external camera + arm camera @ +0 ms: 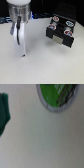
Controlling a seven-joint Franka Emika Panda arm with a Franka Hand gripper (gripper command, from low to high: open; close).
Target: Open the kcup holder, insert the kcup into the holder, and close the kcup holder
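The kcup holder (60, 31) is a black box at the exterior view's right. Its tray shows round slots with reddish-lidded pods (54, 21), and a pale handle (60, 39) sits on its front. My white arm hangs at the exterior view's left, and the gripper (22, 51) points down just above the table, well apart from the holder. In the wrist view the kcup's green top (56, 96) appears large and blurred at the picture's edge. I cannot make out the kcup in the exterior view. The fingers are too blurred to tell whether they are open.
The pale table (50, 65) spreads around the arm and in front of the holder. A dark green blurred shape (3, 114) sits at the wrist view's edge. Dark background objects (5, 19) stand behind the arm.
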